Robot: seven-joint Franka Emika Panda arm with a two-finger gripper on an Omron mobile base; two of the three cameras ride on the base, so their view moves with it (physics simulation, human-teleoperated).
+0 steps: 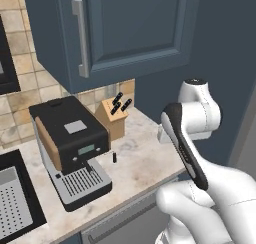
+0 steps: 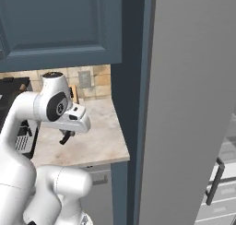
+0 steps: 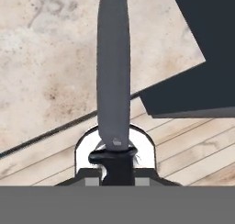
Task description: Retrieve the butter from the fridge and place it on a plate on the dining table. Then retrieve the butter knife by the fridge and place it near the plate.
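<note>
A: Gripper (image 3: 117, 159) status?

B: Jaws clamped on the butter knife (image 3: 113, 71) at its dark handle end; blade runs away from the hand toward 12 o'clock in the hand view. Knife is off the counter (image 3: 50, 81); marbled top and wood floor (image 3: 193, 145) both show beneath it.

A: Position re. surroundings?

B: Right base view: gripper (image 2: 67, 137) hangs over the counter's near end, grey fridge (image 2: 193, 104) at 3 o'clock. Left base view: knife block (image 1: 114, 119) and coffee machine (image 1: 70, 148) sit further along at 9–10 o'clock.

A: Step in hand?

B: Judged: second leg, knife picked up, carry not done. Plate and table unsighted here. Next move calls for base to drive to the dining table, knife kept level, set down beside the plate.

A: Markings, labels?

B: None legible. Machine's small display is unreadable.
</note>
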